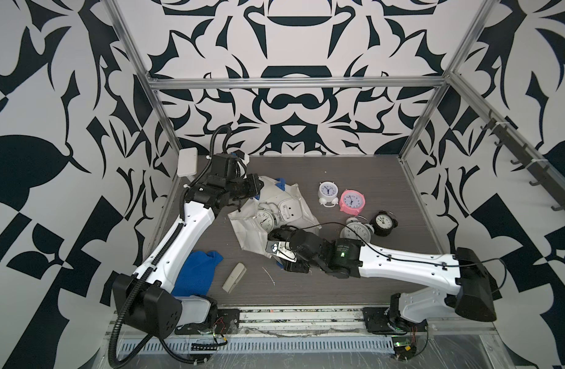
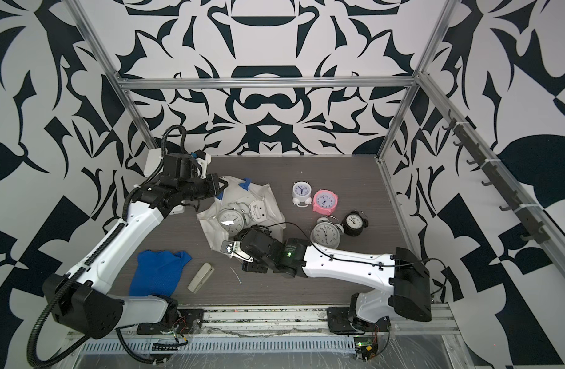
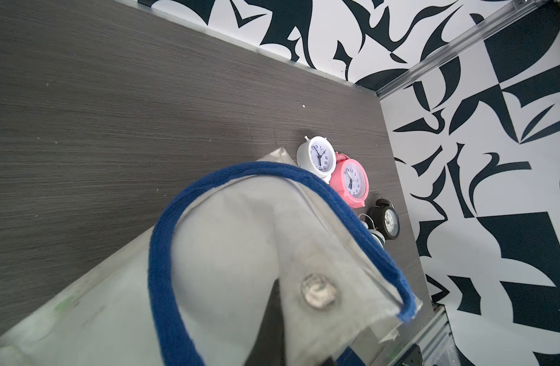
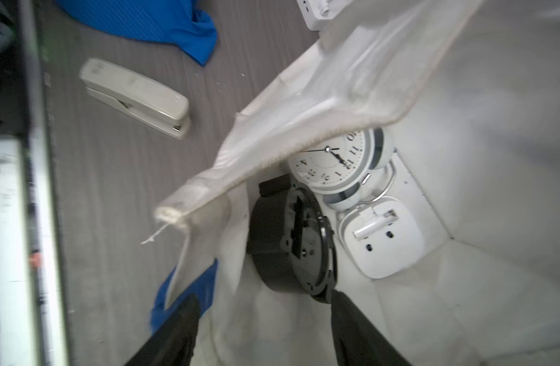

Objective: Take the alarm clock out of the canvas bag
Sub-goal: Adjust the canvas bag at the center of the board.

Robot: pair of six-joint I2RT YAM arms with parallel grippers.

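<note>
- The canvas bag lies slumped on the left half of the desk, between the middle and the far-left corner, with its mouth gaping open.
- Three alarm clocks sit inside it. A silver twin-bell clock lies face up, partly under the bag's rim. A white clock lies face down just beside it. A black clock is tipped so its back shows, close against the other two.
- The right fingers are spread wide at the mouth and have hold of nothing. One tip is right at the black clock's rim, the other is out by a blue patch on the bag's edge, and the bag's wall runs between them.
- The left fingers are closed tight on the bag's far rim, next to a blue strap handle, and hold that side up.
- Outside the bag, toward the right edge, stand a small white clock and a pink clock, which touch each other. A second silver clock and a black twin-bell clock sit nearer the front.
- A blue cloth lies crumpled by the front-left corner, with a beige stapler just beside it.
</note>
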